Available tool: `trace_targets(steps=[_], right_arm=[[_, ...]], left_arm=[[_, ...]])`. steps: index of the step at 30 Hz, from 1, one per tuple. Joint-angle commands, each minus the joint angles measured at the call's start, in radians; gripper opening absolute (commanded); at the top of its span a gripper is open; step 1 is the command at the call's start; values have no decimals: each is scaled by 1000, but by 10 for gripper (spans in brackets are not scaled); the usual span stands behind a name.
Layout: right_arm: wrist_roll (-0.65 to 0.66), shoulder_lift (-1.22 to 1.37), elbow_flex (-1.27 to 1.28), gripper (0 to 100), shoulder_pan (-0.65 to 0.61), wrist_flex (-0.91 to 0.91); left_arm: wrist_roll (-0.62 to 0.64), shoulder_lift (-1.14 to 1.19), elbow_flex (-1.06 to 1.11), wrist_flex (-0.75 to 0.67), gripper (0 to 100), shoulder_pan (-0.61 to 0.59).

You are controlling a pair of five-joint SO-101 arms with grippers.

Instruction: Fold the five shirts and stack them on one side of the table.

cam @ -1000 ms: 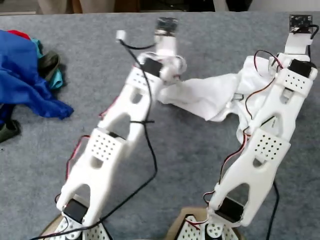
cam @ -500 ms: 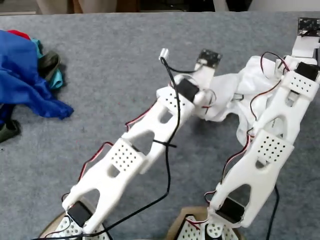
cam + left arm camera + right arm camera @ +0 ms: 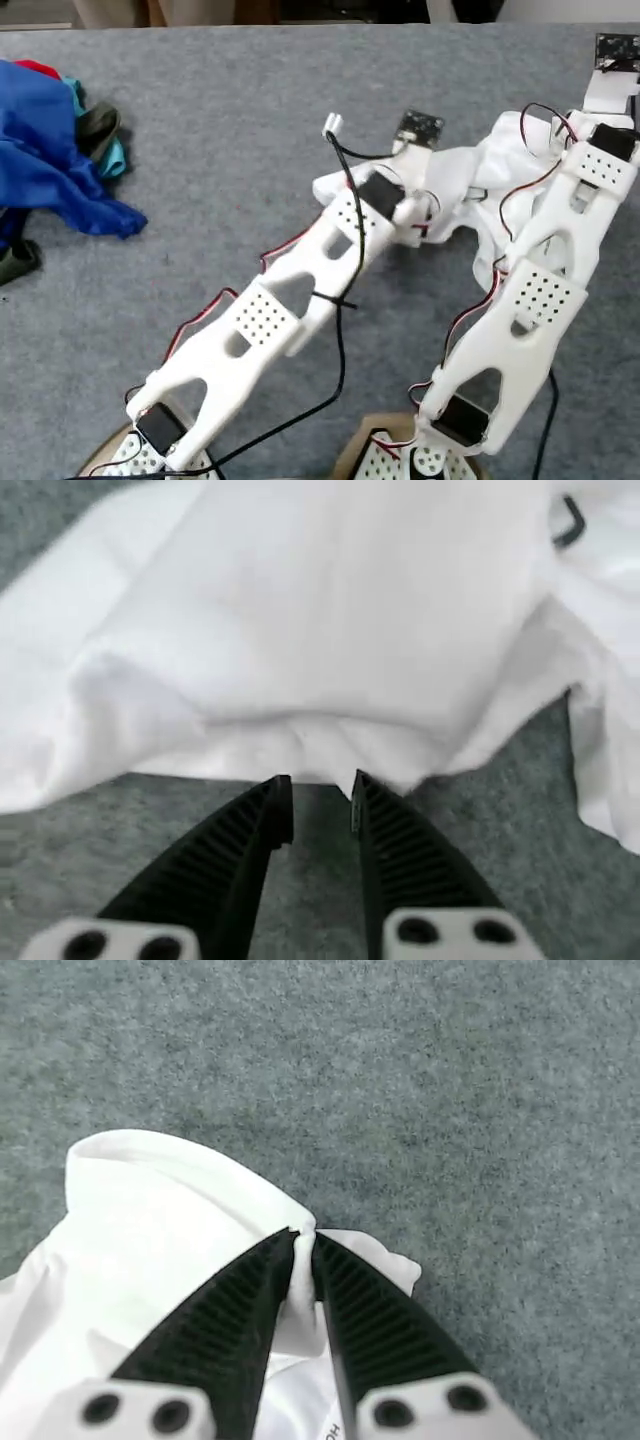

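A white shirt [image 3: 470,180] lies crumpled at the back right of the grey table [image 3: 220,120]. My left arm [image 3: 350,215] stretches diagonally to the shirt's left edge. In the left wrist view my left gripper [image 3: 320,785] is slightly open just short of the folded white shirt [image 3: 330,630], with grey carpet showing between its fingers. My right arm [image 3: 560,220] lies over the shirt's right side. My right gripper [image 3: 303,1235] is shut on an edge of the white shirt [image 3: 170,1230], pinching a fold of cloth.
A heap of shirts sits at the far left edge: a blue one [image 3: 40,150] on top, with teal [image 3: 112,155], red [image 3: 35,68] and olive [image 3: 98,122] cloth under it. Bare grey table lies between the heap and the arms.
My left arm swung right, and its gripper is now opening, while the shirt is still about as wide as before. The right arm barely shifted.
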Motion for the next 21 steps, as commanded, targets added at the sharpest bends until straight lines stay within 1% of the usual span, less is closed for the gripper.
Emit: trace_targets(steps=[1, 3, 5, 8, 14, 19, 21], right_arm=[[0, -2, -13, 5, 16, -26], [0, -2, -13, 5, 19, -28], [0, -2, -13, 5, 19, -28], [0, -2, -13, 5, 19, -28], [0, -2, -13, 5, 19, -26], [0, -2, -12, 5, 18, -23], [0, -2, -12, 5, 18, -23]], left_arm=[[-6, -2, -92, 48, 117, 44], [-8, 7, -87, 31, 117, 40], [-5, 8, -87, 6, 117, 11], [-2, -2, -89, 3, 117, -6], [-2, -10, -89, -14, 117, 0], [-2, -1, -80, -87, 117, -2], [0, -1, -80, -92, 117, 2]])
